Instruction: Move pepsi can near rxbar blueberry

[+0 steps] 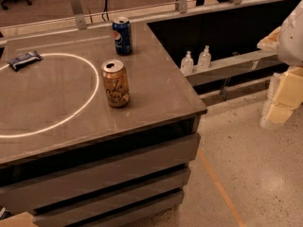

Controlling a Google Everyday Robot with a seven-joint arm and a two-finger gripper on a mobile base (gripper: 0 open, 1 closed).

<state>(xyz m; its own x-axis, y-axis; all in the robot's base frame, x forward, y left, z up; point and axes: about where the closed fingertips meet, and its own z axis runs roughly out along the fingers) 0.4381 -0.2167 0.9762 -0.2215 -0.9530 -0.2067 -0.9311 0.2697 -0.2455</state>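
The pepsi can (122, 35), dark blue with a round logo and silver top, stands upright near the far edge of the grey counter (156, 93). The rxbar blueberry (24, 59), a flat dark blue wrapper with white lettering, lies at the far left of the counter, well left of the can. My gripper (283, 100) shows as pale blocks at the right edge of the view, over the floor, off the counter and far from both things. It holds nothing that I can see.
A gold-tan can (115, 83) with script lettering stands upright in front of the pepsi can. A bright ring of light (94, 86) lies on the counter. Two small clear bottles (196, 60) stand on a lower ledge right of the counter.
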